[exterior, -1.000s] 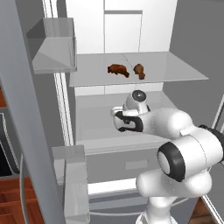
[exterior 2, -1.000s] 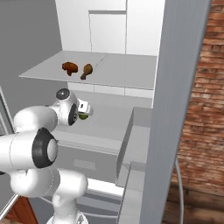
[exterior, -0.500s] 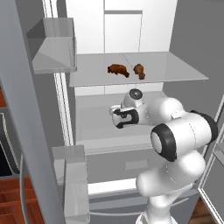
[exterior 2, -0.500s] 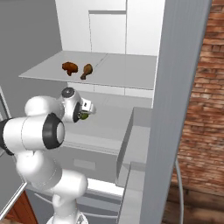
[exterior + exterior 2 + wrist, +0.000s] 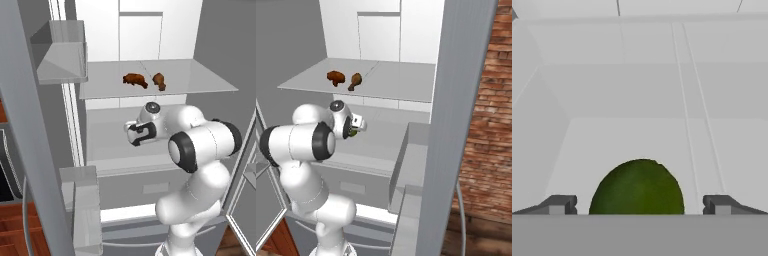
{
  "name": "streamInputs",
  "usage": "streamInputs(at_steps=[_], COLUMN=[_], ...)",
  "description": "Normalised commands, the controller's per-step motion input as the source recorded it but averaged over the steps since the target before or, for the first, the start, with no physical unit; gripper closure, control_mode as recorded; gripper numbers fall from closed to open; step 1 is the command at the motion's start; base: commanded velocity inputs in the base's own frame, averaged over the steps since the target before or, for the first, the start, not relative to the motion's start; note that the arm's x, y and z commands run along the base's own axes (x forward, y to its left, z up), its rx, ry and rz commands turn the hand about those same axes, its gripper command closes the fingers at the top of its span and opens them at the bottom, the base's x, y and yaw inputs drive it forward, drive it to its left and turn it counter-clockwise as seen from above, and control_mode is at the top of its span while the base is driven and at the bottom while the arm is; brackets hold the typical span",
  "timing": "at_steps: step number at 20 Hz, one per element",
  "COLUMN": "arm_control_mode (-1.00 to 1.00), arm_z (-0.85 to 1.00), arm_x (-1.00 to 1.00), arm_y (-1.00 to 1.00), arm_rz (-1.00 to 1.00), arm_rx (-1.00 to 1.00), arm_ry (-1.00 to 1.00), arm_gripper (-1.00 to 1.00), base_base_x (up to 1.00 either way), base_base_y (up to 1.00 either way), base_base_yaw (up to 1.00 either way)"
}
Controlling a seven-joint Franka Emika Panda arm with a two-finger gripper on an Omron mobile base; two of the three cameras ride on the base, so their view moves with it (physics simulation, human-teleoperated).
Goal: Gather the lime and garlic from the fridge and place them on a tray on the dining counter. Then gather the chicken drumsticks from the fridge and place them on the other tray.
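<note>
Fridge (image 5: pixel 150 30) takes up most of both base frames, doors wide open, white inside. Glass shelf (image 5: pixel 200 82) sits in the upper middle with the two chicken drumsticks (image 5: pixel 345 79) side by side on it. Below that shelf, gripper (image 5: pixel 639 205) reaches in with jaws spread as wide as they go, nothing clamped. Lime (image 5: pixel 638 190) sits bottom center of the hand view, right between the fingertips (image 5: pixel 558 204), gaps on both sides.
</note>
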Motion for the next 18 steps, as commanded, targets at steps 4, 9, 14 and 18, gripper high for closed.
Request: streamInputs(at_steps=[4,9,14,18], arm_control_mode=[-1.00,-1.00,-1.00,-1.00], arm_z=[-0.20,-0.27,-0.32,-0.66], arm_x=[0.21,0.19,0.03,-0.52], arm_y=[0.00,0.00,0.01,0.08], arm_rz=[0.00,0.00,0.00,0.00], arm_rx=[0.00,0.00,0.00,0.00], arm_ry=[0.00,0.00,0.01,0.02], arm_gripper=[-1.00,1.00,1.00,1.00], base_base_x=[0.00,0.00,0.00,0.00], base_base_y=[0.00,0.00,0.00,0.00], base_base_yaw=[0.00,0.00,0.00,0.00])
